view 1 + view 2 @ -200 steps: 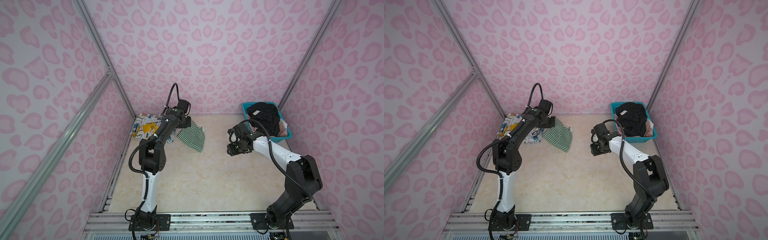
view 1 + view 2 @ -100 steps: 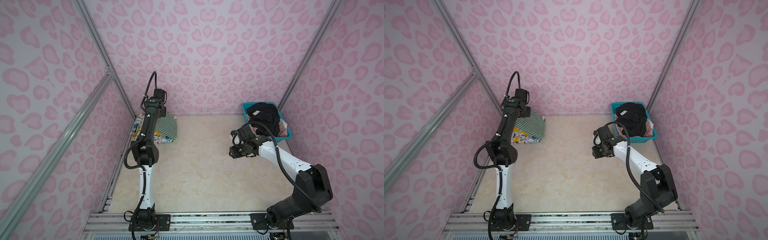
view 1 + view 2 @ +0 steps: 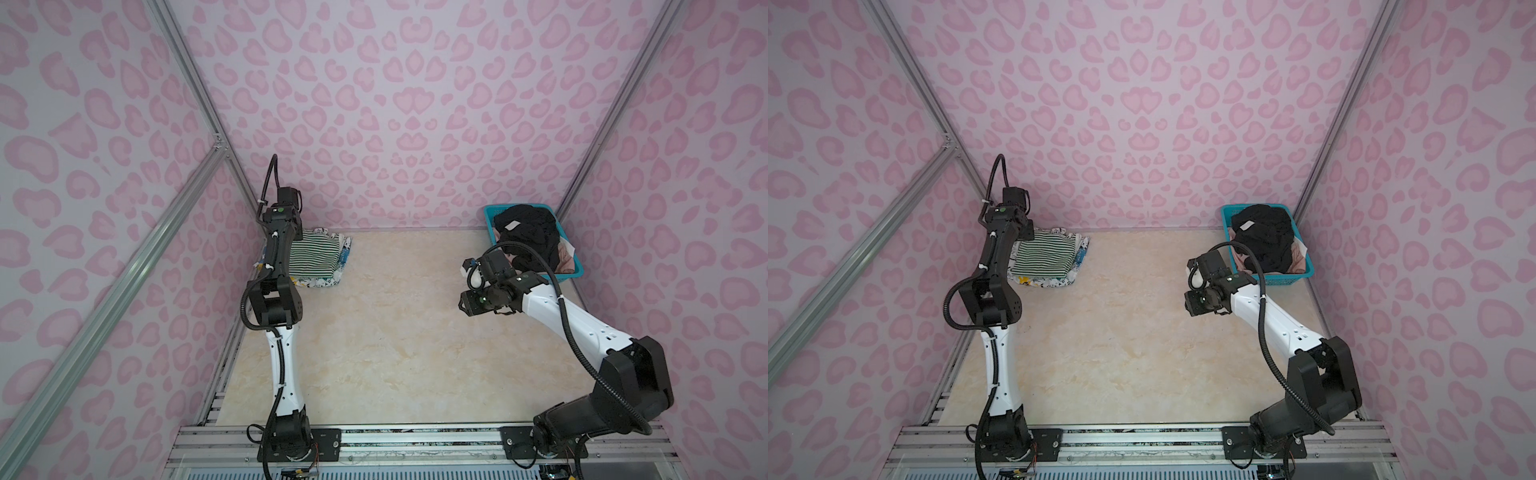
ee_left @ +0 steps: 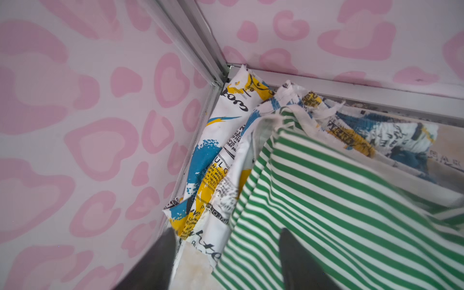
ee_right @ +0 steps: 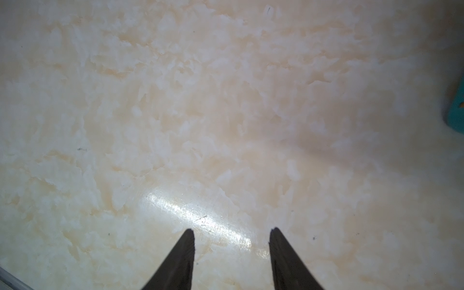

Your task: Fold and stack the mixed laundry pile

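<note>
The green-and-white striped top [image 3: 313,257] [image 3: 1044,257] lies folded on the white garment with blue and yellow splashes [image 3: 328,282] [image 4: 213,160] in the back left corner. My left gripper [image 4: 226,232] hangs just above that stack, open, with one finger over the stripes [image 4: 351,200] and the other by the wall. A black garment [image 3: 528,237] and a pale pink one [image 3: 565,255] fill the teal basket [image 3: 569,276] at the back right. In front of the basket my right gripper [image 5: 232,229] stands open over bare floor, holding nothing.
Pink patterned walls with aluminium posts [image 3: 199,95] close in the left, back and right. The stack presses into the corner rails [image 4: 221,72]. A corner of the basket [image 5: 457,113] shows in the right wrist view. The marble-look floor [image 3: 395,332] spreads between the arms.
The left arm carried the striped top from a little further right to the back left corner, laid it on the printed garment and opened. The right arm drifted slightly toward the basket.
</note>
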`<state>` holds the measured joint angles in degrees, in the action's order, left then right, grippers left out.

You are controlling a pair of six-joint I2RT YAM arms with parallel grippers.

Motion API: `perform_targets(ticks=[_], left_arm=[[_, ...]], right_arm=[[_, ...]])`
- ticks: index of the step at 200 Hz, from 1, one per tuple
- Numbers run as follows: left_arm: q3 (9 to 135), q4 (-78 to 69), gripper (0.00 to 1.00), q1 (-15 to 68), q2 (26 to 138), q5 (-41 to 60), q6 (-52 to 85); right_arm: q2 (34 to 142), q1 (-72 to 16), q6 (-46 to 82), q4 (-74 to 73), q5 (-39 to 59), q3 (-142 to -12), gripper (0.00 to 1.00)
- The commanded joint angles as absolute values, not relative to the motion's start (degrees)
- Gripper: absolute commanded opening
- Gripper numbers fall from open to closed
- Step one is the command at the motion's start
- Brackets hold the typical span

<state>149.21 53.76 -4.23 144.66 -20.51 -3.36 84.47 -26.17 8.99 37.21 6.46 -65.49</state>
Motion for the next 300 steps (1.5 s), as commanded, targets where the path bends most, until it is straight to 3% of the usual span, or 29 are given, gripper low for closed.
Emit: perform_targets(ticks=[1, 49, 74, 110, 133, 178, 209, 224, 248, 279, 300], left_arm=[[146.15, 51.23, 0.98, -4.09, 140.19, -21.29, 1.27], [118.64, 36.57, 0.98, -3.16, 116.38, -15.39, 2.81], [101.08, 28.87, 0.98, -2.83, 104.32, -10.67, 3.82], [74.74, 17.67, 0.98, -0.63, 89.65, -7.74, 5.36], [62.32, 11.62, 0.98, 0.15, 84.03, -7.68, 8.23], [46.84, -1.26, 0.99, 1.82, 82.5, -9.56, 7.62], [37.7, -15.65, 0.98, 2.31, 84.67, -10.0, 5.96], [36.34, -19.21, 0.98, 2.4, 85.86, -10.24, 6.04], [34.42, -26.55, 0.98, 2.8, 86.57, -10.83, 3.13], [30.54, -35.58, 0.98, 2.3, 88.16, -11.76, 3.03], [21.2, -54.42, 0.98, 1.41, 89.79, -10.59, 3.97]], right_arm=[[83.19, -26.04, 7.51, 36.58, 5.24, -64.43, 0.5], [77.43, -24.36, 6.67, 31.23, -1.07, -60.12, 0.54], [72.6, -22.21, 5.65, 22.91, -3.1, -54.56, 0.62], [67.52, -18.17, 4.22, 8.63, -6.46, -45.9, 0.79], [66.02, -16.57, 0.79, -3.39, -9.63, -38.61, 0.97], [70.32, -11.97, -1.99, -18.34, -14.06, -30.57, 0.99], [74.87, -7.99, -0.24, -31.2, -11.62, -24.43, 0.99], [77.9, -7.23, -0.2, -41.06, -10.73, -21.04, 0.99], [79.59, -6.95, -1.37, -43.76, -9.88, -21.08, 1.0], [91.44, -6.94, -3.07, -66.88, -7.56, -16.02, 1.0], [87.08, -6.53, -1.41, -56.49, -9.4, -17.59, 1.0]])
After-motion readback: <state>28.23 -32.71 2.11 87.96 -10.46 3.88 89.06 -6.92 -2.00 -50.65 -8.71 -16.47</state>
